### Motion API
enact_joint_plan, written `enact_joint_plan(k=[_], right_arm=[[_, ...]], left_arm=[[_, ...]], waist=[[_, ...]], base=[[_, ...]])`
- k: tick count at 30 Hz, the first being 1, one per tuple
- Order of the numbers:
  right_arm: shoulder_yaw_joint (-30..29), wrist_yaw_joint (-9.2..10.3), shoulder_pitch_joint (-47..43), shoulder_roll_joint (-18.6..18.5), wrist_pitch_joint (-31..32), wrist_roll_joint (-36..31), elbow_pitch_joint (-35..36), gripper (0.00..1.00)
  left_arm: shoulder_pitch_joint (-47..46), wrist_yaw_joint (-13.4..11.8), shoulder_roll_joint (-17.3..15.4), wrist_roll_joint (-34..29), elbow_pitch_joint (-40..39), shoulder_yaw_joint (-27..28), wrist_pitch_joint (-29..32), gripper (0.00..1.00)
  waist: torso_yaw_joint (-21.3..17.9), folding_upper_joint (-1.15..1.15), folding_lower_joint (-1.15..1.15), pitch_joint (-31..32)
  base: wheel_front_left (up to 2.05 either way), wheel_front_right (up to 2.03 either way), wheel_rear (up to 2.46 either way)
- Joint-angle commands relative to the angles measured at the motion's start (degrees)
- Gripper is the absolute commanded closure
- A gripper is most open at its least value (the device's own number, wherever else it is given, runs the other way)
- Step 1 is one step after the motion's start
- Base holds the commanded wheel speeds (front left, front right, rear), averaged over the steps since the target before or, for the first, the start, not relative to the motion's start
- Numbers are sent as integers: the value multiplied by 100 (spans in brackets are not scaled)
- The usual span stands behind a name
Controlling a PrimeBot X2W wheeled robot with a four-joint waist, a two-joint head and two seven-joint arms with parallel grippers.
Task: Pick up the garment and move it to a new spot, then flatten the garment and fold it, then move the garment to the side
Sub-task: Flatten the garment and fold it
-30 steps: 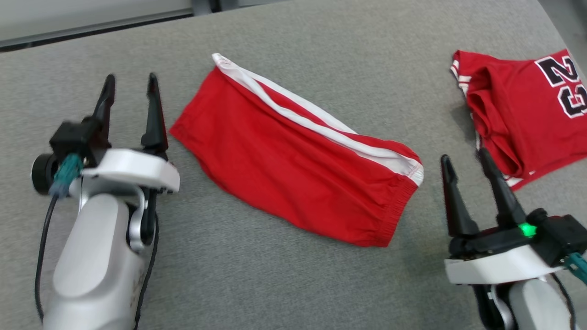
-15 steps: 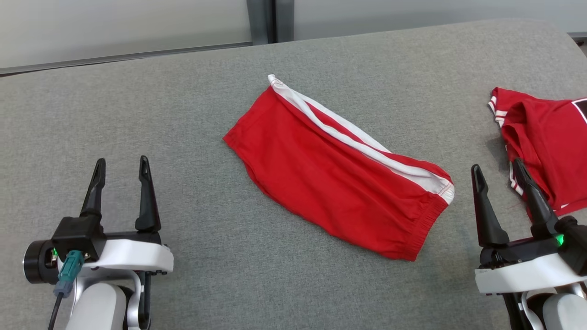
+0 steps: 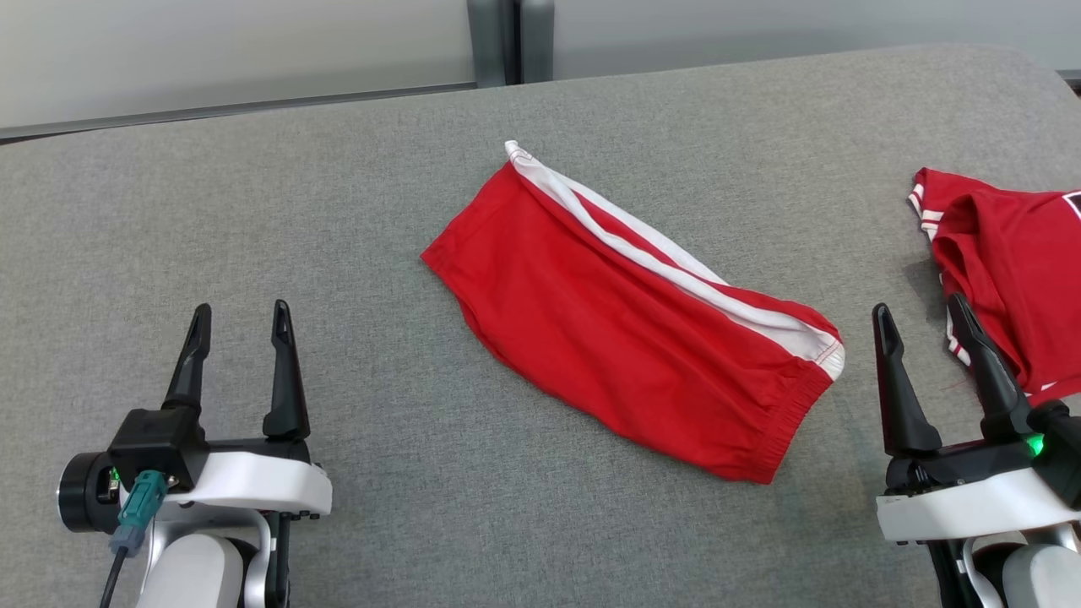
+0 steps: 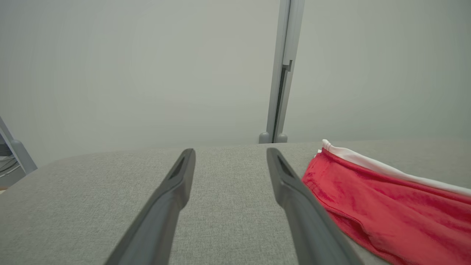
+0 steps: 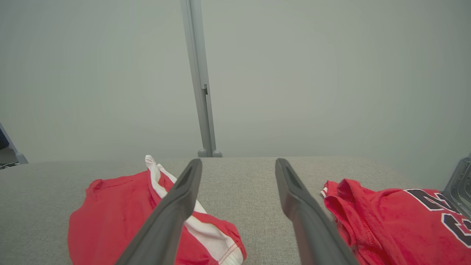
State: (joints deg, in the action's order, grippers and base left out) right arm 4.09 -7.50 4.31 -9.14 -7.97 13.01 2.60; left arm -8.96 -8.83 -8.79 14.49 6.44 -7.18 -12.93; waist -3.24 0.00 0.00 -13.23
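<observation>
Head camera looks down; low wrist cameras face the wall (image 4: pixel 110 73), all sharing shorts (image 3: pixel 625 338).

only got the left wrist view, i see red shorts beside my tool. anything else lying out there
Observer: Yes, a red jersey with black numerals lies further right, apart from the shorts.
Operator: is my other one holding anything
Observer: No, the right tool is open and empty, next to the jersey.
Operator: which end of the red pair faces it
Observer: The waistband end points toward the right tool.
</observation>
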Motion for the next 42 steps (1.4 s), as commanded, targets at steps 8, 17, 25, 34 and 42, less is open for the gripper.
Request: enact_joint_plan(k=[8, 17, 25, 34, 42], right_arm=[[-84, 2, 24, 50, 50, -2, 137, 0], [117, 2, 321, 167, -68, 117, 39, 0], [93, 2, 329, 219, -220, 266, -200, 0], [130, 2, 410, 246, -249, 403, -184, 0], [90, 2, 291, 226, -251, 454, -202, 0]], left_arm=[[-699, 351, 96, 110, 279, -395, 393, 0], [-2444, 1229, 206, 299, 2233, -1033, 1574, 0], [-3207, 1390, 219, 314, 3726, -1264, 2300, 0], [-3513, 1384, 260, 157, 4494, -1625, 2928, 100], [-3173, 1249, 334, 519, 4419, -1347, 2313, 100]], waist=[[12, 0, 0, -229], [-469, 0, 0, -708], [-659, 0, 0, -781], [-679, 0, 0, -822], [-644, 0, 0, -697]], base=[[0, 0, 0], [0, 0, 0], [0, 0, 0], [0, 0, 0], [0, 0, 0]])
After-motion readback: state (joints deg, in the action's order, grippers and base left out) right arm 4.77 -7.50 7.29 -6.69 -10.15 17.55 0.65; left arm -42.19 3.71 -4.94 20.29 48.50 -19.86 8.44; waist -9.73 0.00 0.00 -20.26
